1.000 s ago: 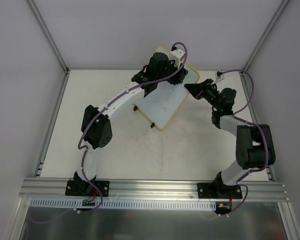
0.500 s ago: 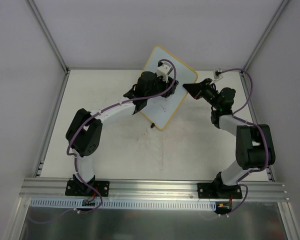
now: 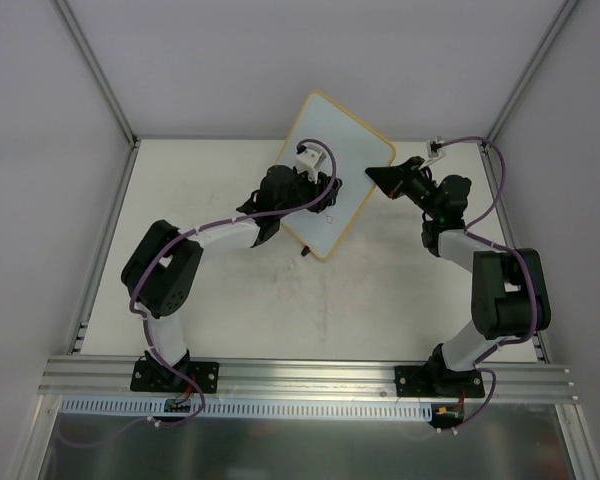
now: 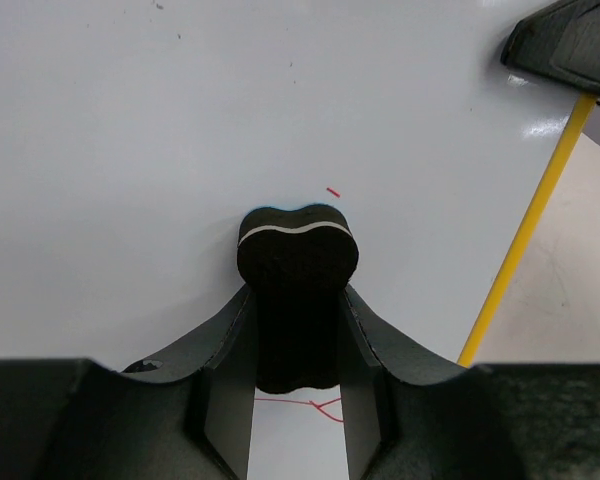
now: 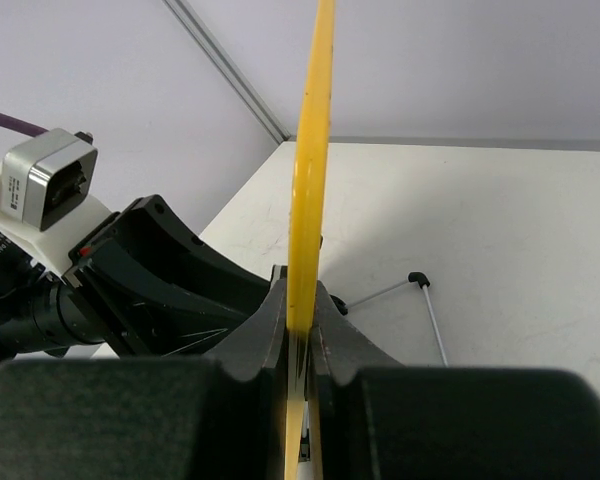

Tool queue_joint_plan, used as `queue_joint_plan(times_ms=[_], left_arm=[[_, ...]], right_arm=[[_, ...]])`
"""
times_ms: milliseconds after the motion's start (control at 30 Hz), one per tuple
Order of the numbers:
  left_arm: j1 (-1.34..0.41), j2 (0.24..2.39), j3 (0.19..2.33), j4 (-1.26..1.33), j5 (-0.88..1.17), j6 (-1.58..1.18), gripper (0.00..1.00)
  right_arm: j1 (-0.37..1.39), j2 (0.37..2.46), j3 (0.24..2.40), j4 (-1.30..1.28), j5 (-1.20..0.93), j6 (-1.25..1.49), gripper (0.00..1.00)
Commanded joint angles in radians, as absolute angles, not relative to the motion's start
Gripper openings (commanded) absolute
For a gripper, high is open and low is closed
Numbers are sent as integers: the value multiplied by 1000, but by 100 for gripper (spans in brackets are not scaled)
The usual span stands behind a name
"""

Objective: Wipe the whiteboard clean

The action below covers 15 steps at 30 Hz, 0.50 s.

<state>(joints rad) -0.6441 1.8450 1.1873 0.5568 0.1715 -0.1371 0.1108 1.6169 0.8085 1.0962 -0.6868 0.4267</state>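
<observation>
Left gripper (image 4: 296, 340) is gripping a black eraser (image 4: 298, 245) against the whiteboard (image 4: 180, 120) face, right gripper (image 5: 302, 325) is pinching the whiteboard's yellow edge, board standing tilted

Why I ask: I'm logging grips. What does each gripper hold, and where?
Left gripper clamps a black eraser by its narrow part; right gripper pinches the whiteboard by its yellow edge.

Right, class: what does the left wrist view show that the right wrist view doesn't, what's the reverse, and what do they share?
Only the left wrist view: the whiteboard face-on, red marks and the black eraser gripped in the left tool. Only the right wrist view: the board edge-on and its wire foot. Both: the yellow frame with the right tool clamped on it, and the table.
</observation>
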Motion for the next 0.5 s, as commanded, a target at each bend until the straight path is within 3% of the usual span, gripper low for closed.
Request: queue_joint_plan(times_ms=[0, 467], left_arm=[[-640, 1888, 1091, 455, 199, -167, 0], [-693, 1875, 829, 618, 163, -215, 0]], right_arm=[[184, 1591, 818, 1131, -896, 362, 0], [184, 1589, 819, 1129, -896, 364, 0]])
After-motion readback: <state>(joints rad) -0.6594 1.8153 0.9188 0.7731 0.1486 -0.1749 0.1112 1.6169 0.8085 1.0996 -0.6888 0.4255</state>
